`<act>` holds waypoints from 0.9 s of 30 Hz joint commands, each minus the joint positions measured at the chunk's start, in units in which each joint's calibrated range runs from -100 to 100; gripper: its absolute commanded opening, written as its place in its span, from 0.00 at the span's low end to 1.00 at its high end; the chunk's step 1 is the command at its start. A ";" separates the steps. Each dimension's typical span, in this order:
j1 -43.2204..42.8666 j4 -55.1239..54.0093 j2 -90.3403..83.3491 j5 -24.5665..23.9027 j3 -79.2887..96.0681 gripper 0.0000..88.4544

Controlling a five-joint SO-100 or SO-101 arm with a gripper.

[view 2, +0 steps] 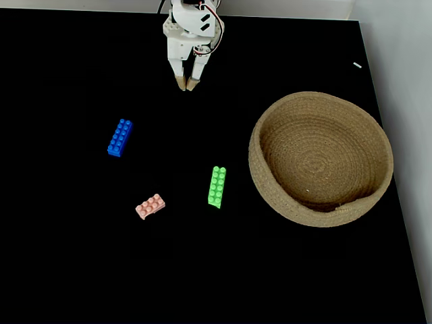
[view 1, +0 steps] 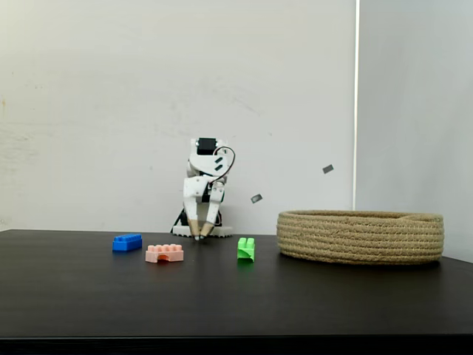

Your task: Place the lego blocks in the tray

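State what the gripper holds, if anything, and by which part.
Nothing is held. The gripper points down at the table with nothing between its fingertips; the blue, pink and green bricks lie apart from it.

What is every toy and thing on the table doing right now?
Blue brick: lying flat on the table, outside the basket, not held.
Pink brick: lying flat on the table, studs up, not held.
Green brick: lying on the table beside the basket, not inside it.
Basket: upright, with no brick in it.
Gripper: pointing down near the back of the table, fingertips close together, holding nothing.
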 commanded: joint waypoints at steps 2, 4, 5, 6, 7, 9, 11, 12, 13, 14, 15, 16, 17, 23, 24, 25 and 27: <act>-0.39 0.33 -0.41 0.10 0.71 0.00; -0.56 0.33 -0.41 0.00 0.71 0.00; -0.56 0.33 -0.41 0.00 0.71 0.00; -0.56 0.33 -0.41 0.00 0.71 0.00; -0.56 0.33 -0.41 0.00 0.71 0.00; -0.72 0.33 -0.41 -0.29 0.71 0.00; -0.89 0.33 -0.41 -0.63 0.71 0.00; -0.89 0.33 -0.41 -0.93 0.71 0.00; -0.89 0.33 -0.41 -1.32 0.71 0.00; -1.05 0.33 -0.41 -1.51 0.71 0.00; -1.47 0.33 -0.41 -1.90 0.71 0.00; -1.71 0.33 -0.41 -2.30 0.71 0.00; -1.80 0.33 -0.41 -2.44 0.71 0.00; -2.45 -2.50 0.37 -3.76 0.71 0.00; -2.37 -4.33 1.40 -4.20 0.34 0.00; -1.88 -6.50 3.03 -4.98 -0.57 0.00; -1.30 -11.75 7.68 -5.81 -3.58 0.00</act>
